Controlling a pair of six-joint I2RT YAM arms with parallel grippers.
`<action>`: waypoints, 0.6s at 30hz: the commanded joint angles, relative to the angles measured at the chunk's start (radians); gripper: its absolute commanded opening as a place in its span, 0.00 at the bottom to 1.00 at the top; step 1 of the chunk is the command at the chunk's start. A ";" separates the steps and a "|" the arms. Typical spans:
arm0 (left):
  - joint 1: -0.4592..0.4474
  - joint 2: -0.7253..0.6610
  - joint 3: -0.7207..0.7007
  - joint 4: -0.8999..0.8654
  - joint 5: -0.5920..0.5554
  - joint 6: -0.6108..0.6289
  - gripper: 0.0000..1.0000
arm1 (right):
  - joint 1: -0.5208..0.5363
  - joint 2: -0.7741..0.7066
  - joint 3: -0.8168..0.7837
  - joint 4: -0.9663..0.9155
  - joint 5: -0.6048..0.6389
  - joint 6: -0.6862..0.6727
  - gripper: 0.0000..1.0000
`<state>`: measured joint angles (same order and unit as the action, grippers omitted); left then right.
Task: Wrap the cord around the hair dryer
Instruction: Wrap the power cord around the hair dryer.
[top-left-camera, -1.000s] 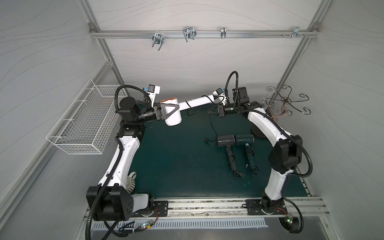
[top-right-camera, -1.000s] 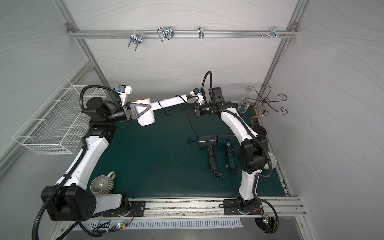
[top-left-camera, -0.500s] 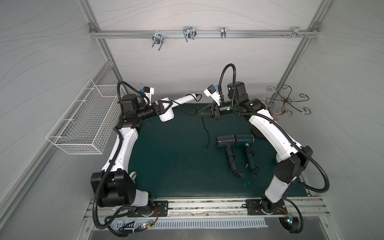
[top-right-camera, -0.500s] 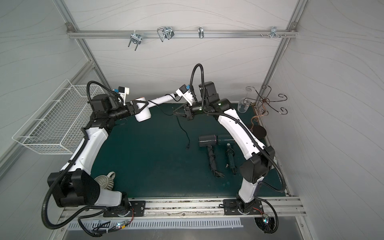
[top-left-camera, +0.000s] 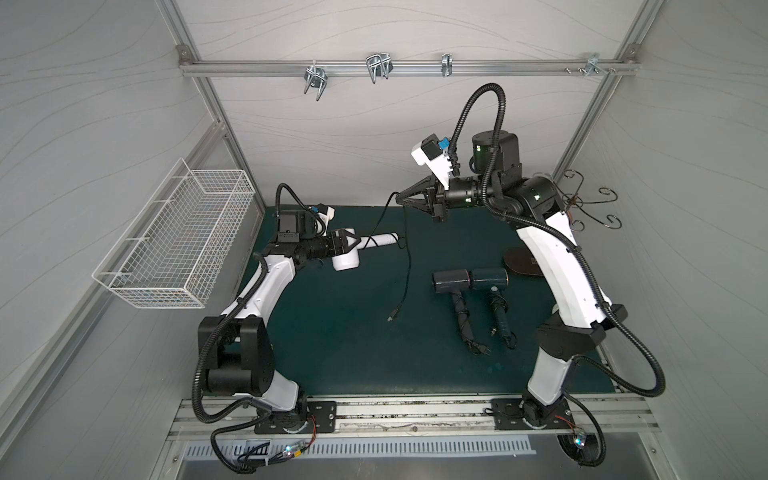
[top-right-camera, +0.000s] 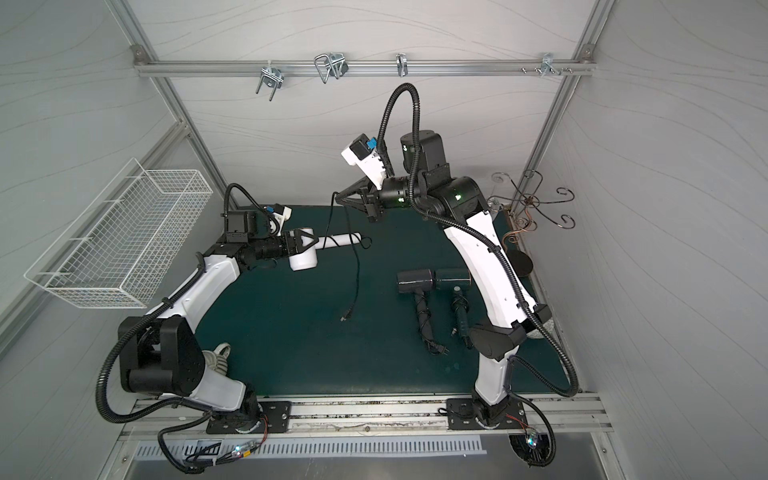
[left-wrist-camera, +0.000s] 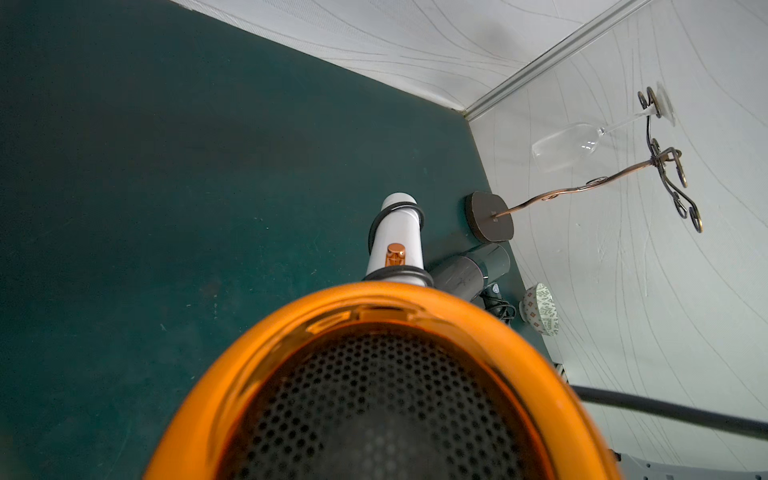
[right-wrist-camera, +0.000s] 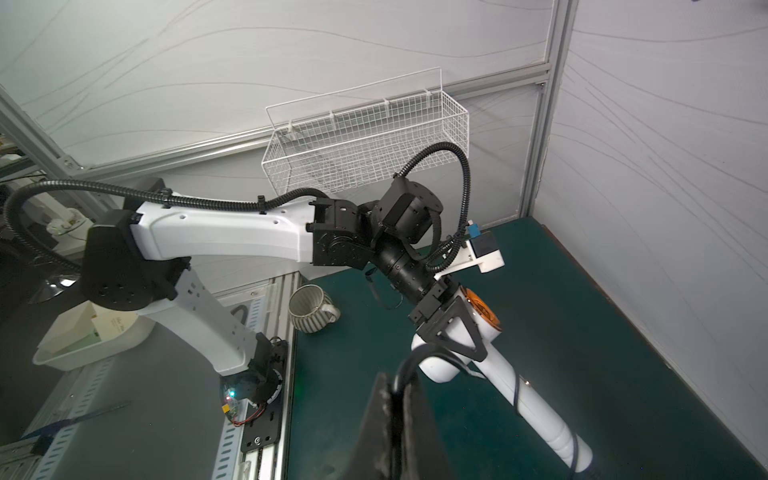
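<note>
Main risks:
- The cord (top-left-camera: 409, 266) could slip out of the pinch. The right hand (top-left-camera: 401, 199) is pressed together on it mid-length, so any pull toward the wrap could feed it through.
- The long tail hangs free, with the plug (top-left-camera: 392, 316) down around mid-desk. On a swing round it could drag on the desk (top-left-camera: 332, 353) or catch the dark dryers (top-left-camera: 469, 280) lying toward the right edge.
- The two turns on the handle (left-wrist-camera: 397, 237) look loose and could slide off its free end.
- The barrel is smooth, so the dryer may twist in the grip.

Position: the left hand (top-left-camera: 347, 245) is clamped around the barrel of the white hair dryer (top-left-camera: 345, 262), over the far-left part of the desk. The handle points along the far edge toward the right hand, which sits higher, past the handle tip and not touching it.
</note>
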<state>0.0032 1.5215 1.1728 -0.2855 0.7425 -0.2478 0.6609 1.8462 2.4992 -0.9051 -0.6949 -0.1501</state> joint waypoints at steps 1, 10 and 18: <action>0.018 0.031 -0.022 0.039 -0.094 0.037 0.00 | 0.005 -0.012 0.110 0.069 -0.003 -0.042 0.00; 0.015 0.058 -0.035 0.025 -0.147 0.031 0.00 | 0.005 -0.027 0.153 0.121 0.008 -0.039 0.00; -0.032 0.018 -0.018 -0.086 -0.121 0.063 0.00 | -0.051 -0.005 0.101 0.104 0.114 -0.125 0.00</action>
<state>-0.0139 1.5501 1.1587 -0.2623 0.7280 -0.2386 0.6380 1.8919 2.5767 -0.9409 -0.5873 -0.1986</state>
